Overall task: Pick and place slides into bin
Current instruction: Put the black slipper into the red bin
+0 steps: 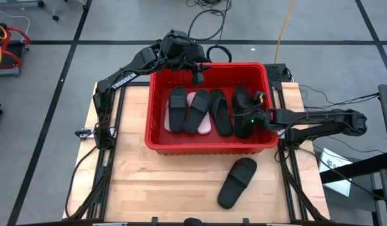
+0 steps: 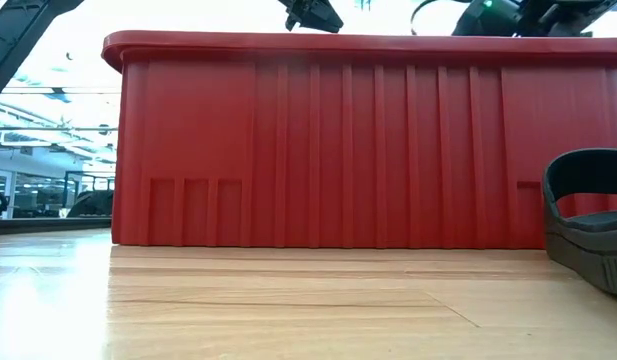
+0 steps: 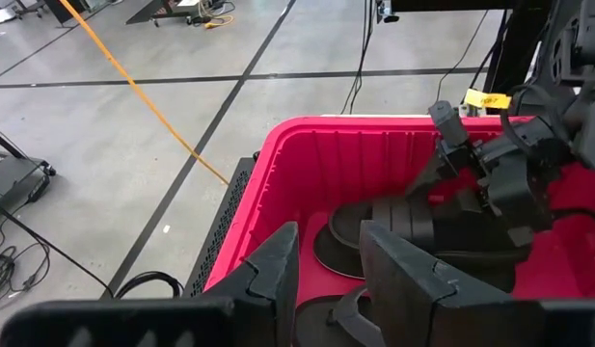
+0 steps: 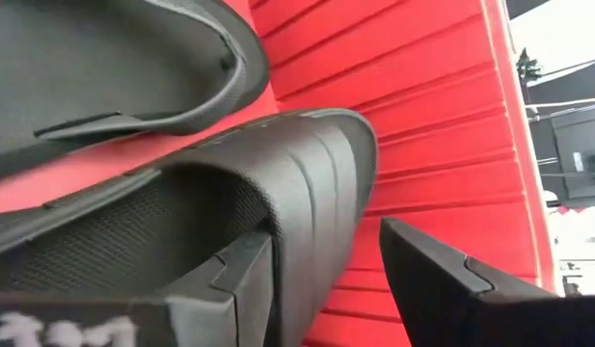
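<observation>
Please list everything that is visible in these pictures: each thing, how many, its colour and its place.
bin: one, red, middle of the wooden table.
black slides in the bin: at least four, side by side; the rightmost is by the right wall.
pink slide: at least one, pale, mostly hidden under the black ones.
black slide on the table: one, in front of the bin, toward the right.
cables: black and yellow, on the grey floor behind the table.
left hand: open, empty, over the bin's back rim.
right hand: open, inside the bin, fingers around the rightmost slide's strap.
</observation>
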Robot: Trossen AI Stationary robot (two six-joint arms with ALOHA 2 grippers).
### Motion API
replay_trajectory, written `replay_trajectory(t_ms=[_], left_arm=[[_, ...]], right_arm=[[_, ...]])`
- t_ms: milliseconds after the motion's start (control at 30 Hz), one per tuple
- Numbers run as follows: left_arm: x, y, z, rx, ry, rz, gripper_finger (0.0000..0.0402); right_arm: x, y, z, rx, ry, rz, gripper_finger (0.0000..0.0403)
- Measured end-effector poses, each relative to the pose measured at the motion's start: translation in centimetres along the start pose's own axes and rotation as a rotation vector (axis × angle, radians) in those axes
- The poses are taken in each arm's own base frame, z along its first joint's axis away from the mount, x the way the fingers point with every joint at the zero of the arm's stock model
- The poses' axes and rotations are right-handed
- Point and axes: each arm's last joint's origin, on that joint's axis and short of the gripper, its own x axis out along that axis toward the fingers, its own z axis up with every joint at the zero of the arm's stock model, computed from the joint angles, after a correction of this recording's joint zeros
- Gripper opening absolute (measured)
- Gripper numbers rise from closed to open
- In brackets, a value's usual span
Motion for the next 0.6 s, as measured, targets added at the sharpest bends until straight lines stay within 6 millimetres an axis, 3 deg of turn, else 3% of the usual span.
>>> replay_trajectory(t_ms=[600], left_arm=[[0.0, 0.0, 0.0, 0.0, 0.0, -0.001, 0.0115]], right_arm=[[0.8, 1.3, -0.6, -0.007, 0.067, 0.137, 0.0173]])
